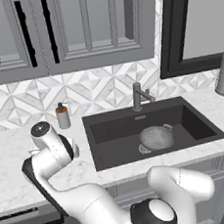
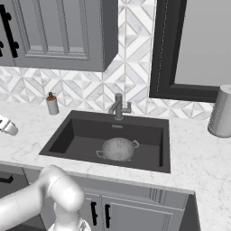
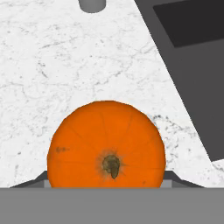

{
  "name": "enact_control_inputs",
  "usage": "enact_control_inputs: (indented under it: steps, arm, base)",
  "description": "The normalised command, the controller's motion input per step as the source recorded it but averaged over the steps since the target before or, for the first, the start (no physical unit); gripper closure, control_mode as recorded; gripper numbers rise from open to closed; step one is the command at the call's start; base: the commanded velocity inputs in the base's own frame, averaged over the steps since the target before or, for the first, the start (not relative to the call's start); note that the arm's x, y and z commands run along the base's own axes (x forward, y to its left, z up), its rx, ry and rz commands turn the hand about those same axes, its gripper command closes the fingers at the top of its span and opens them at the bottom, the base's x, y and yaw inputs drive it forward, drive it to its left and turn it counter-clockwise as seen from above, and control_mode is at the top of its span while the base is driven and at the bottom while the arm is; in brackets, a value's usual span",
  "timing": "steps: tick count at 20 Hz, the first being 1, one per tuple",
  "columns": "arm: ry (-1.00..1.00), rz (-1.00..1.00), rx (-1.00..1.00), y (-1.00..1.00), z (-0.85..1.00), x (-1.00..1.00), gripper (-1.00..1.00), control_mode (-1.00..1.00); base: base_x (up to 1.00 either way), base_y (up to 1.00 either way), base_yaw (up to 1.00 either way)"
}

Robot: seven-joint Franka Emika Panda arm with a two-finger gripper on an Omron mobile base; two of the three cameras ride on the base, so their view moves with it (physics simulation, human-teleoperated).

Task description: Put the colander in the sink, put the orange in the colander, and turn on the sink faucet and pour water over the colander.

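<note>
Tool (image 3: 106, 181) jaws wide astride orange (image 3: 106, 144) on counter (image 3: 52, 65); grip unclear; colander (image 1: 157, 137) upside-down in sink (image 1: 111, 129).

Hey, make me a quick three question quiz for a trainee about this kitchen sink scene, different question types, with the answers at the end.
1. True or false: the colander already sits inside the sink.
2. Multiple choice: in the hand view, the orange lies on
A. the marble counter
B. the sink floor
C. the colander
3. Fill in: no water runs from the sink faucet, so it appears to be turned ____.

Key
1. True
2. A
3. off
</note>
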Motion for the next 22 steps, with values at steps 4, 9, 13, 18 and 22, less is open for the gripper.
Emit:
enact_control_inputs:
  steps: [4, 9, 13, 18, 22]
  arm:
    - [0.02, -0.25, 0.07, -1.0, 0.57, -0.66, 1.0, -1.0]
    - [0.01, -0.22, 0.04, -1.0, 0.52, -0.52, 1.0, -1.0]
    - [0.0, -0.08, 0.0, -1.0, 0.41, -0.42, 1.0, -1.0]
    - [0.04, 0.0, 0.0, -1.0, 0.34, -0.31, 1.0, -1.0]
    - [0.05, 0.02, 0.0, -1.0, 0.22, -0.21, 1.0, -1.0]
  base:
    - [0.0, 0.0, 0.0]
    - [0.0, 0.0, 0.0]
    - [0.0, 0.0, 0.0]
    - [0.0, 0.0, 0.0]
    - [0.0, 0.0, 0.0]
